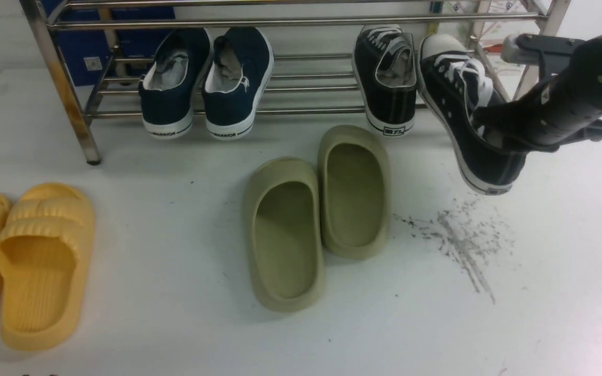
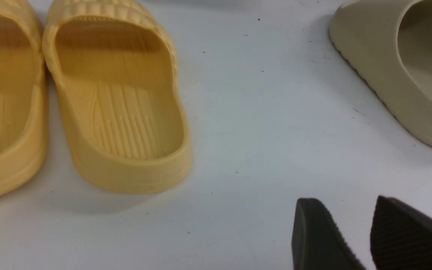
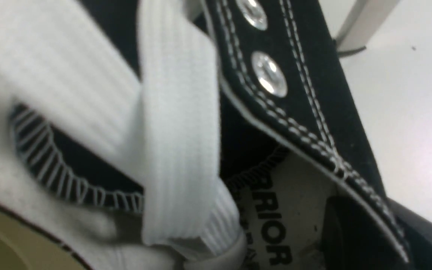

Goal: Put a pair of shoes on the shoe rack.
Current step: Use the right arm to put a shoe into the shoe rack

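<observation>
One black sneaker (image 1: 387, 83) rests on the lower bars of the steel shoe rack (image 1: 280, 22), heel toward me. The other black sneaker (image 1: 481, 156) hangs tilted just to its right, white toe cap up near the rack and heel off the table. My right gripper (image 1: 489, 125) is shut on its side wall by the opening. In the right wrist view one finger sits inside the sneaker (image 3: 306, 75) and one outside, with the right gripper (image 3: 377, 228) clamped on the stitched collar. My left gripper (image 2: 345, 210) is open over bare table and holds nothing. It is out of the front view.
Two navy slip-ons (image 1: 207, 78) sit on the rack's left part. Olive slippers (image 1: 322, 209) lie mid-table in front of the rack, and yellow slippers (image 1: 34, 261) at the near left. The rack's right leg (image 1: 541, 47) stands behind my right arm. Dark scuff marks (image 1: 463, 235) streak the table.
</observation>
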